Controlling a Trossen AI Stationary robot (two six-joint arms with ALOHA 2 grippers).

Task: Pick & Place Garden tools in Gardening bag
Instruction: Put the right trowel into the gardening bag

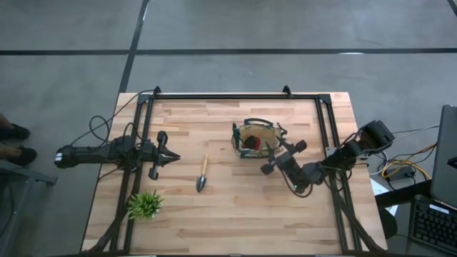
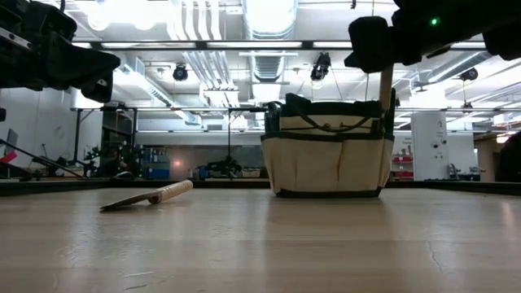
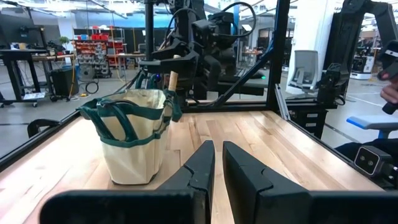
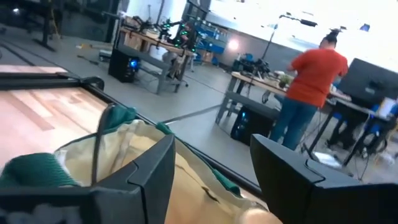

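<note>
On the right half of the wooden surface (image 1: 235, 207) stands the gardening bag (image 1: 255, 139), a tan canvas tote with dark green trim and loop handles, upright. In the high view something red (image 1: 251, 143) shows inside its open top.

The right gripper (image 1: 275, 155) hangs at the bag's right rim, above the edge. In the low view a pale wooden handle (image 2: 385, 88) runs straight down from this gripper into the bag at its right side, and the jaws, still about half open, are closing on it. What tool the handle belongs to I cannot tell, because its lower part is hidden in the bag. In the right wrist view the two dark fingers (image 4: 152, 165) stand well apart over the canvas and green trim, and the handle itself is hardly visible there.

One trowel (image 1: 203, 175) with a wooden handle lies flat on the surface, to the left of the bag and well apart from it, between the bag and the left arm. Its metal blade points toward the front edge.

The left gripper (image 1: 171, 158) waits on the left side, raised, pointing toward the trowel and the bag. Its jaws are nearly closed, with only a thin gap, and they hold nothing.

A small leafy green plant (image 1: 146, 205) stands near the front left corner. In the room behind, a person in an orange shirt (image 4: 316, 81) stands at a bench.
</note>
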